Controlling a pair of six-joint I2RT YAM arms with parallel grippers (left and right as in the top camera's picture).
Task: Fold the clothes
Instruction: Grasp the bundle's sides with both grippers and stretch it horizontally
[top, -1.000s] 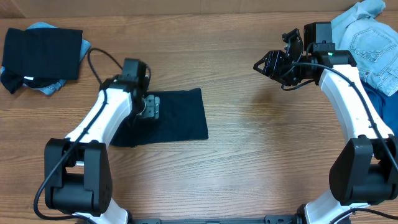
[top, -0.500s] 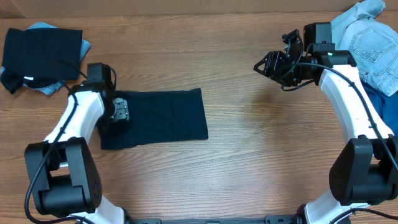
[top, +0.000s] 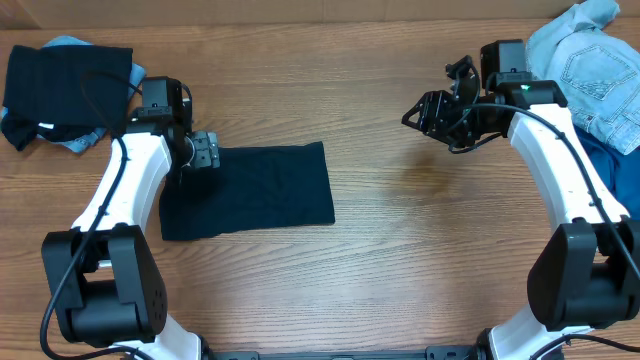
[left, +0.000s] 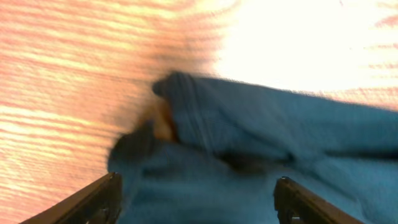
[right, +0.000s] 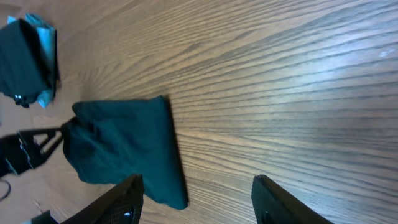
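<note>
L gripper (top: 205, 152) moved to navy shirt (top: 255, 190) corner, spread wide, R gripper (top: 432, 100) spread

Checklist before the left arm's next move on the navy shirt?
1. State of left tool: ok, open, fingers wide apart.
2. Position: ok, it sits at the navy shirt's upper-left corner.
3. Corner clamped: not ok.
4. Corner lying flat: not ok, bunched in the left wrist view.
5. State of right tool: ok, open, empty, over bare table.
6. Clearance: ok, black stack and pale denim lie apart from the shirt.
</note>
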